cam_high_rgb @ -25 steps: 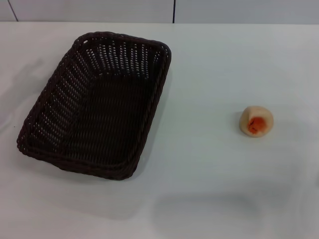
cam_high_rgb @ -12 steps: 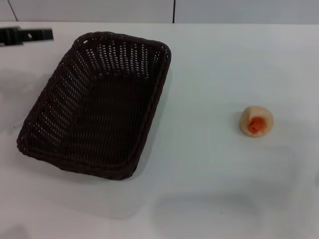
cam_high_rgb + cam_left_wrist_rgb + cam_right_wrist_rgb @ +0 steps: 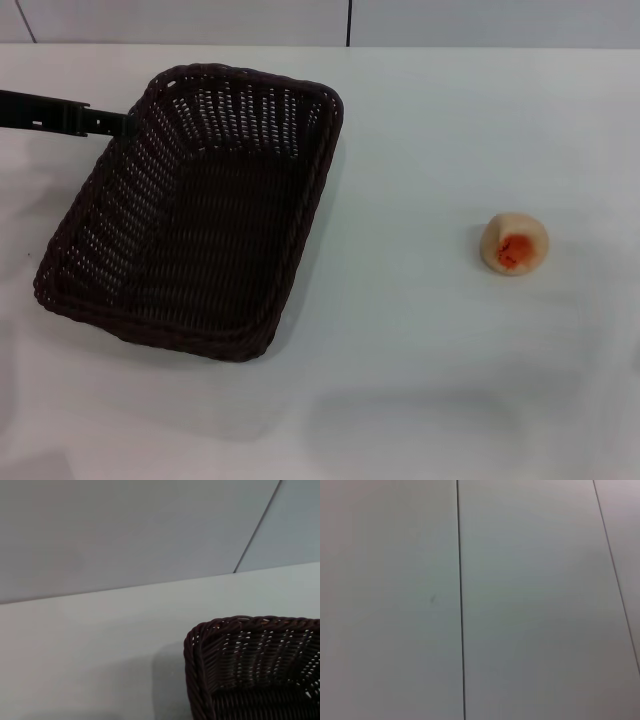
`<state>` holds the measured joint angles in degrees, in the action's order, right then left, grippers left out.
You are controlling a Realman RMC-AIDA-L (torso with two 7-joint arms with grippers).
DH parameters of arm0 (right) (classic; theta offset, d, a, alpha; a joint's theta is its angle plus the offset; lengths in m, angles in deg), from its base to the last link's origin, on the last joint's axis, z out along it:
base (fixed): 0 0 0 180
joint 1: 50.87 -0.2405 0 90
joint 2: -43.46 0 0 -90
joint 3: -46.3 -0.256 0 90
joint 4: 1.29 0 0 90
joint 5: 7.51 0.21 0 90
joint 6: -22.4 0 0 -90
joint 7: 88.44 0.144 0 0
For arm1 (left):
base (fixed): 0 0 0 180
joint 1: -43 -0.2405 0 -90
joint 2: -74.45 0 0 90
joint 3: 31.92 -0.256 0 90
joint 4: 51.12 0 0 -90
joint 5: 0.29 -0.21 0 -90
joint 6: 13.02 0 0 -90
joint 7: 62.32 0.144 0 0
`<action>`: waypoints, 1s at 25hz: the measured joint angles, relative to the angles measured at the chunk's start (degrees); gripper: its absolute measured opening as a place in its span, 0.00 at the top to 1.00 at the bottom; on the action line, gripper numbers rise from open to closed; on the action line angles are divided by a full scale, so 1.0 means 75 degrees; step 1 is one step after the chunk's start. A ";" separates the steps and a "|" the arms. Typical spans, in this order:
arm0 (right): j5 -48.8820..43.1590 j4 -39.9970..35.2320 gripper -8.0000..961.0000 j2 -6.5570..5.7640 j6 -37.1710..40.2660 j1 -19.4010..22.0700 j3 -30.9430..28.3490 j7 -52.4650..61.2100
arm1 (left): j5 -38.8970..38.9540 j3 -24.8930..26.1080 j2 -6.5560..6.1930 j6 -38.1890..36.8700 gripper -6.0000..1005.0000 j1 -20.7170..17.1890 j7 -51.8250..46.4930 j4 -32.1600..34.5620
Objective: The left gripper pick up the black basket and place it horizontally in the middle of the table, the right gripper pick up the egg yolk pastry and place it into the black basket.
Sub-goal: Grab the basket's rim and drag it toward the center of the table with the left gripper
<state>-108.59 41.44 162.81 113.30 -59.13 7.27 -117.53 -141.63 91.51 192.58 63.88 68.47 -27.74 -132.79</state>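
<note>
The fingers of the left gripper (image 3: 118, 124) show only as one thin black bar reaching in from the left edge to the black basket's (image 3: 190, 205) far left corner; whether they are spread cannot be told. The basket, dark woven wicker with a braided rim, sits skewed on the table's (image 3: 420, 350) left side. The egg yolk pastry (image 3: 514, 243), pale with an orange-red patch, lies well apart to its right. The left wrist view shows only a basket corner (image 3: 240, 670); the right wrist view shows pale panels.
</note>
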 joint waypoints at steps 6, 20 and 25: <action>0.0000 0.0003 0.45 0.0000 0.0019 0.0000 0.0002 0.0000 | -0.0230 -0.0204 0.0001 -0.0087 0.19 0.0006 -0.0028 0.0101; 0.0000 0.0013 0.45 0.0000 -0.0001 -0.0012 0.0000 0.0000 | -0.0547 -0.0699 0.0000 -0.0340 0.20 0.0097 -0.0105 0.0757; 0.0000 -0.0012 0.45 0.0000 -0.0002 -0.0012 0.0021 0.0055 | -0.0697 -0.0883 -0.0004 -0.0455 0.20 0.0197 -0.0109 0.1101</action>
<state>-108.59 41.35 162.81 113.28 -59.22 7.43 -117.12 -146.86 84.89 192.56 60.47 69.95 -28.56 -124.53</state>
